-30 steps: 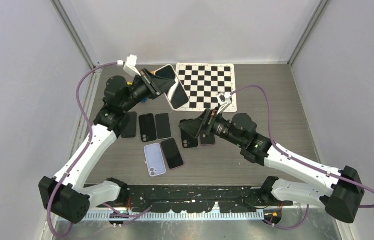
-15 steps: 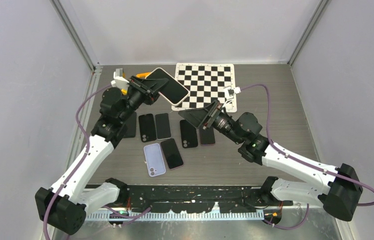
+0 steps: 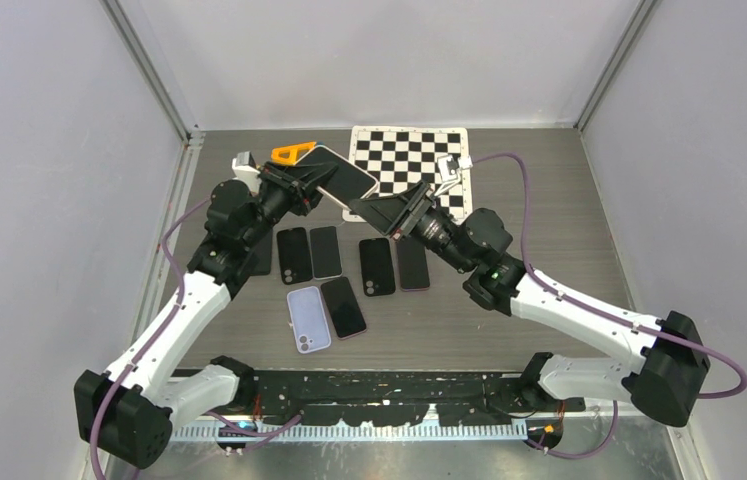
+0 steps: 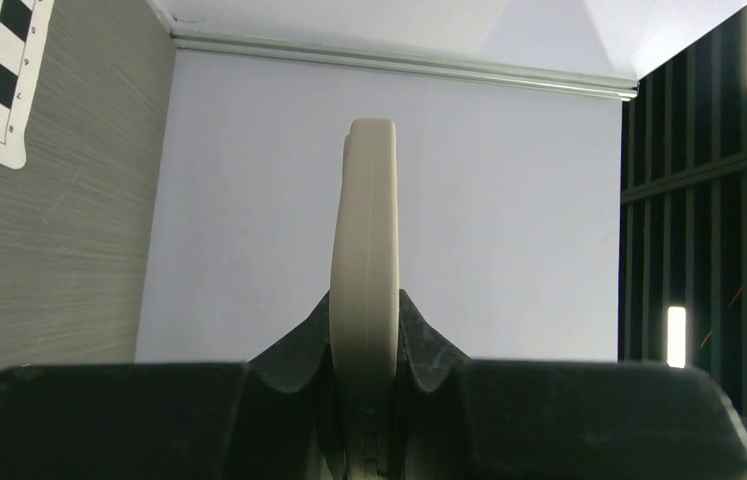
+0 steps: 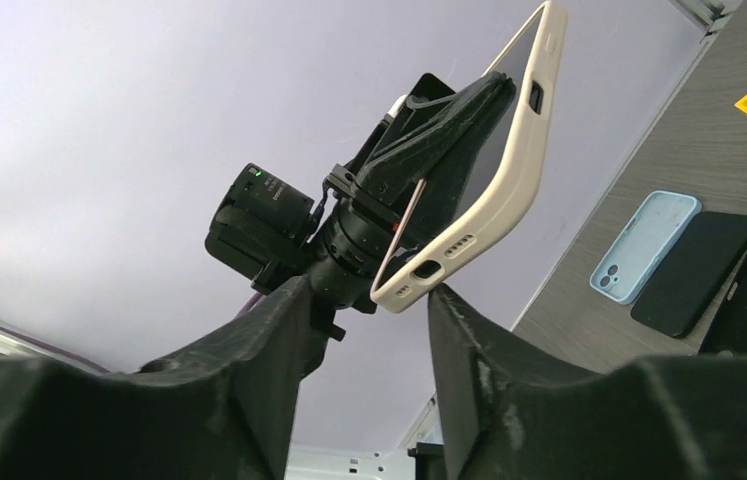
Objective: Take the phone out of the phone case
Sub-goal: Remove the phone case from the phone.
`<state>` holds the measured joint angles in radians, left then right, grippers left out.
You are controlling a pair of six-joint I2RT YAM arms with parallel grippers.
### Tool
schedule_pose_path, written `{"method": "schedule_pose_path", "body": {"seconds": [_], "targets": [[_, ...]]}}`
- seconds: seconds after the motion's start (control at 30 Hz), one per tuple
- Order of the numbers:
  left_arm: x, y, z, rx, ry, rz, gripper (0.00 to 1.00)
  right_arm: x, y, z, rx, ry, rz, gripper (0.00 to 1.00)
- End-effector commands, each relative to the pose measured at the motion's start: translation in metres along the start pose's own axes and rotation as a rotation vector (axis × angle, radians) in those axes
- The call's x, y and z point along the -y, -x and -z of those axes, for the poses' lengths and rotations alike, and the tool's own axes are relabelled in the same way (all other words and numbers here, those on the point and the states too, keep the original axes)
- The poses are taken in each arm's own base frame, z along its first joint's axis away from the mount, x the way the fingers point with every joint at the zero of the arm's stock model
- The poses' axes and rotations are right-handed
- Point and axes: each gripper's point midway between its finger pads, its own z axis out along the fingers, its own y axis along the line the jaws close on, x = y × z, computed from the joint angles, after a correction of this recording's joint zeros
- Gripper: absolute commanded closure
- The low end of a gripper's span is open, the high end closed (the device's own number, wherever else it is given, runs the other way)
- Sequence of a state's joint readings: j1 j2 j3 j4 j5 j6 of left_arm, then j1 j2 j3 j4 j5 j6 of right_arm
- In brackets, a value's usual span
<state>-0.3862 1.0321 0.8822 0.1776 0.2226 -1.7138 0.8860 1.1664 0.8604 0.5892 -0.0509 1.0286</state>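
Note:
A phone (image 3: pixel 337 172) with a dark screen sits in a cream phone case (image 5: pixel 509 180) and is held in the air over the back of the table. My left gripper (image 3: pixel 307 186) is shut on it. In the left wrist view the case (image 4: pixel 365 230) stands edge-on between the jaws of the left gripper (image 4: pixel 366 310). My right gripper (image 3: pixel 367 208) has come up to the case's lower end. In the right wrist view the case's port end (image 5: pixel 419 283) sits just above the gap of the right gripper (image 5: pixel 364 297), close to the right finger (image 5: pixel 449 310). The right jaws stand apart, clamped on nothing.
Several black phones (image 3: pixel 294 255) lie in a row on the table, with a light blue case (image 3: pixel 308 318) and another black phone (image 3: pixel 343 307) nearer me. A checkerboard mat (image 3: pixel 419 160) lies at the back, and an orange piece (image 3: pixel 292 153) is behind the left gripper.
The left arm has turned the cased phone flatter, at about the same height. The right gripper has risen from over the table phones to the case's end, and its jaws have narrowed.

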Motion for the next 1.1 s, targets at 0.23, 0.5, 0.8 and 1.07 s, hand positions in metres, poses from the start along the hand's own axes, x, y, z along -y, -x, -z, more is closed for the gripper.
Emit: {"method": "schedule_pose_path", "body": {"seconds": [0.23, 0.5, 0.8, 1.07], "targets": [[0.037, -0.003, 0.006, -0.005, -0.137, 0.01, 1.0, -0.001, 0.005, -0.015, 0.011, -0.022, -0.012, 0.68], [0.033, -0.006, 0.007, -0.018, -0.112, 0.024, 1.0, 0.036, -0.01, -0.013, -0.044, -0.101, 0.183, 0.99], [0.034, -0.005, 0.011, -0.011, -0.119, 0.034, 1.0, 0.092, -0.021, -0.002, -0.147, -0.279, 0.443, 0.99], [0.034, -0.007, 0.009, -0.023, -0.116, 0.04, 1.0, 0.141, -0.027, 0.008, -0.237, -0.453, 0.58, 0.99]]}}
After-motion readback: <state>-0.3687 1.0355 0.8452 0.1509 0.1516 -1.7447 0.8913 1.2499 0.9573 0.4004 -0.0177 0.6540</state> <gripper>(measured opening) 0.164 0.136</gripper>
